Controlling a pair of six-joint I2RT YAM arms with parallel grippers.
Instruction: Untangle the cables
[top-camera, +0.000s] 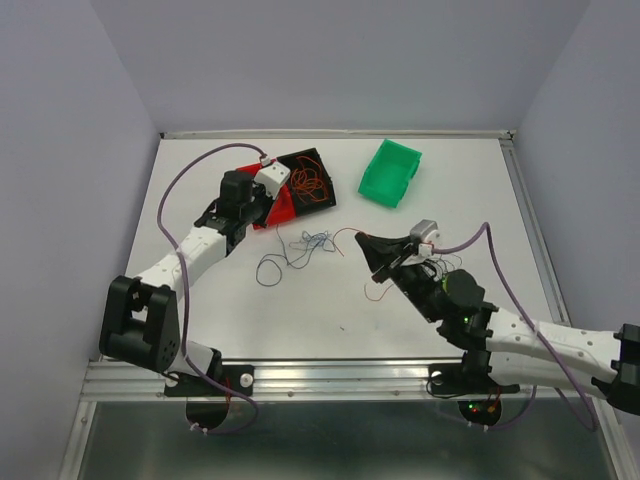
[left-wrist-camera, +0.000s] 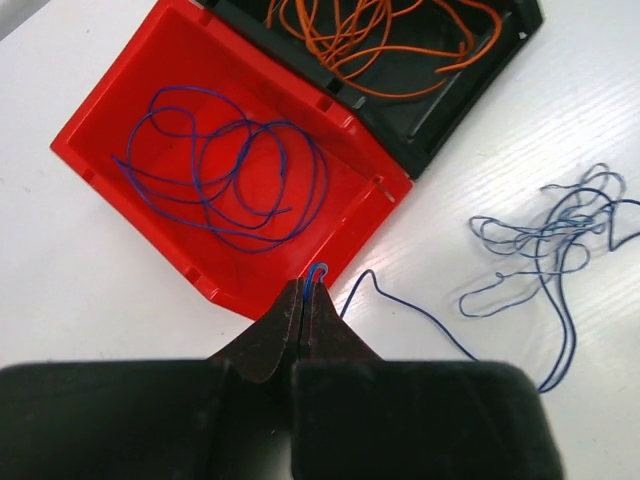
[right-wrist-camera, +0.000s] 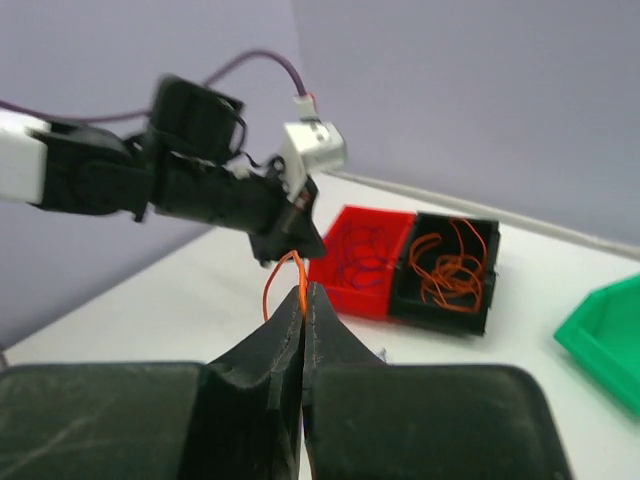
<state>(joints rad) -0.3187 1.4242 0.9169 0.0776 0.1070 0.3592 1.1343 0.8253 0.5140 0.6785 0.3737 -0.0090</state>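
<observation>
My left gripper (left-wrist-camera: 308, 288) is shut on a thin blue cable (left-wrist-camera: 420, 312) at the near edge of the red bin (left-wrist-camera: 120, 100), where more blue cables (left-wrist-camera: 225, 165) lie coiled. That strand runs right to a loose blue tangle (left-wrist-camera: 560, 235) on the table. In the top view the left gripper (top-camera: 262, 212) sits over the red bin (top-camera: 285, 208) and the tangle (top-camera: 300, 246) lies mid-table. My right gripper (right-wrist-camera: 304, 290) is shut on an orange cable (right-wrist-camera: 270, 285), lifted above the table (top-camera: 362, 242). Orange cables (right-wrist-camera: 450, 268) fill the black bin (top-camera: 330, 190).
A green bin (top-camera: 390, 172) stands at the back right of the white table (top-camera: 450, 200). The left arm's gripper and wrist camera (right-wrist-camera: 312, 148) hang just beyond my right fingertips. Lilac arm cables loop beside both arms. Walls close in the table's sides.
</observation>
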